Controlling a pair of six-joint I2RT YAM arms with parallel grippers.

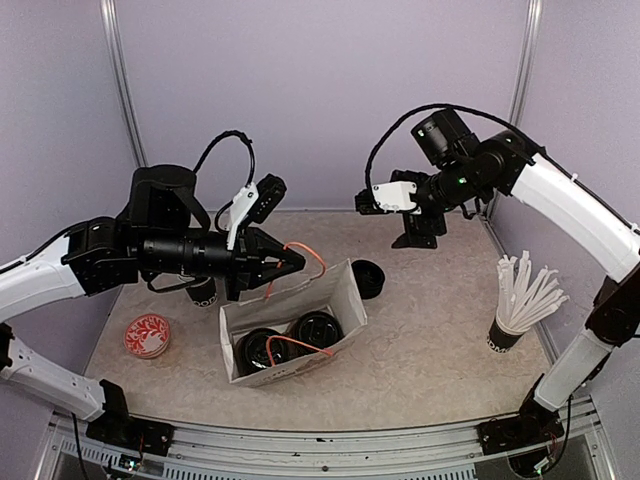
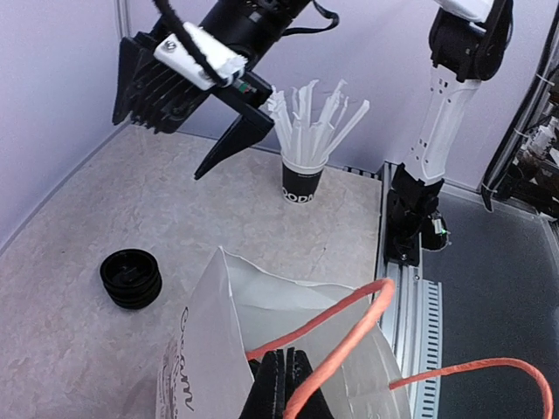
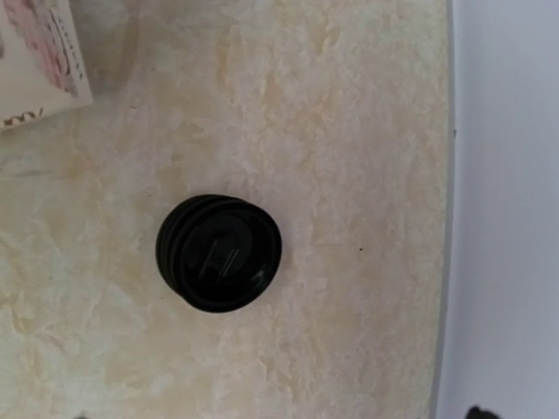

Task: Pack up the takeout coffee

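Observation:
A white paper bag [image 1: 346,292] with orange handles stands open in the middle of the table. The takeout coffee, two black lidded cups [image 1: 262,348] [image 1: 316,328], sits inside it. My left gripper [image 1: 296,262] is at the bag's far rim, shut on the orange handle [image 2: 349,327]; the bag wall [image 2: 201,349] rises just beside its fingertips. The cups are hidden in the left wrist view. My right gripper [image 1: 420,236] hangs above the table's back right, open and empty; it also shows in the left wrist view [image 2: 170,148]. Its own view shows just the fingertips, at the bottom edge.
A stack of black lids [image 1: 367,277] [image 3: 218,251] [image 2: 131,278] lies right of the bag. A black cup of white straws [image 1: 520,305] [image 2: 306,170] stands at the right. A red patterned dish [image 1: 147,335] lies at the left. Another black cup [image 1: 205,293] stands under my left arm.

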